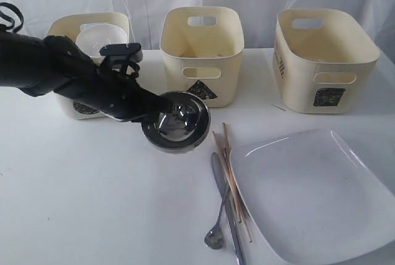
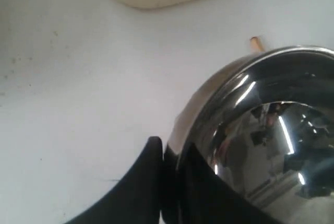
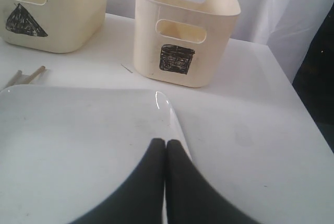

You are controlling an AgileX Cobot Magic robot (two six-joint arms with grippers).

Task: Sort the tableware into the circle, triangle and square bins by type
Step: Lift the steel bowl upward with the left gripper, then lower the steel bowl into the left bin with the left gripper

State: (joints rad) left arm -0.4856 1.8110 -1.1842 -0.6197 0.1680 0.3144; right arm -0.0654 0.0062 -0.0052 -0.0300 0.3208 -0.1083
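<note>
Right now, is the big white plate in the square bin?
No, the white plate lies on the table in front of the square bin.

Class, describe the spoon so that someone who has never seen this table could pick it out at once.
Find the large white square plate at the exterior view's lower right. Just off its left edge lie wooden chopsticks, a knife and the spoon. The spoon alone ends in a small rounded bowl, nearest the front edge.

Middle bin [image 1: 174, 55] bears triangle [image 1: 202, 90], right bin [image 1: 297, 79] square [image 1: 324, 97]
</note>
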